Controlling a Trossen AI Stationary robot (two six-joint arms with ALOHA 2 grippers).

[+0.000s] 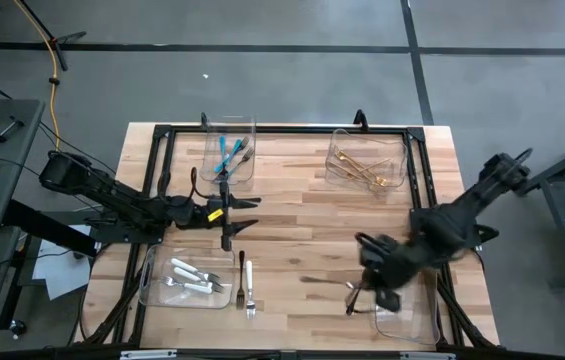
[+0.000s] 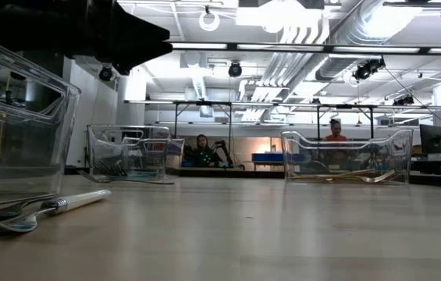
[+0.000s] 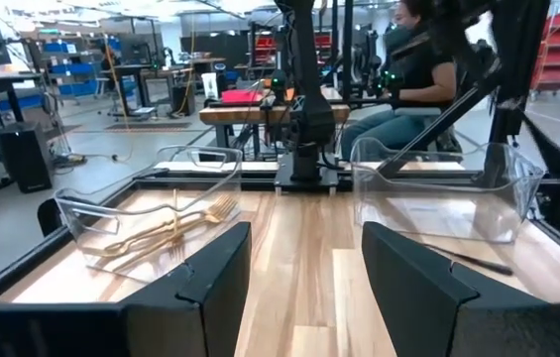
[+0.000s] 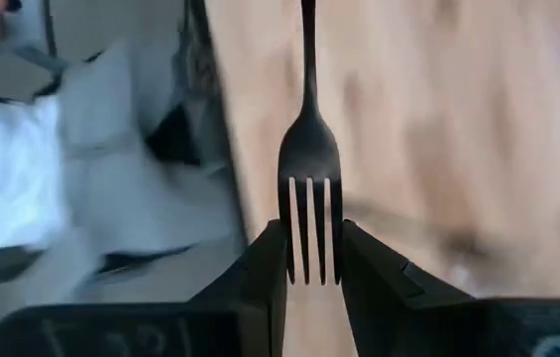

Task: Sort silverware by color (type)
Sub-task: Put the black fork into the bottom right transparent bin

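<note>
High view: right gripper (image 1: 359, 292) near right of table, clamped on dark fork (image 1: 324, 281) beside near-right bin (image 1: 409, 318). Left gripper (image 1: 243, 218) mid-left, fingers spread, empty. White-handled fork (image 1: 247, 285) loose on wood.

Low view: white-handled utensil (image 2: 64, 204) lies near left.

Right wrist view: dark fork, slim matte black, tines pinched between fingers (image 4: 260, 273).

We count four clear plastic bins (image 1: 230, 148) on the table. We see two teal-handled utensils (image 1: 227, 152), about three gold forks (image 1: 367, 172), about four white-handled pieces (image 1: 191, 278) with one lying outside the bin, and two dark forks (image 4: 309, 213).
</note>
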